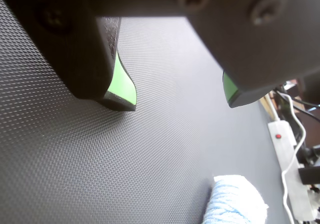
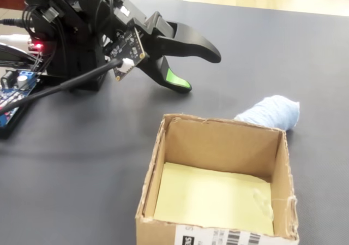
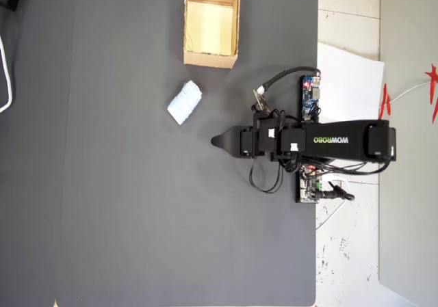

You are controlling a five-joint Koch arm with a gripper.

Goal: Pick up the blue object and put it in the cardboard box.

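Your gripper [image 2: 199, 70] stands parted with nothing between its jaws; in the wrist view [image 1: 180, 102] you see the two green-lined fingertips [image 1: 122, 84] wide apart over the dark mat [image 1: 75, 159]. There is one arm, one blue object and one cardboard box.

The blue object [image 3: 185, 102] lies flat on the mat, apart from the gripper: in the overhead view it sits up and to the left of the jaw tip [image 3: 217, 141], between that tip and the cardboard box [image 3: 212, 59]. In the fixed view the object [image 2: 271, 112] is to the right of the gripper and just behind the box's far wall [image 2: 218, 141], which hides its lower edge. The box stands upright and open, its pale yellow floor bare.

In the wrist view only the object's upper part [image 1: 237, 201] shows, cut off at the bottom edge. In the overhead view the jaws lie one over the other, so only a single point shows.
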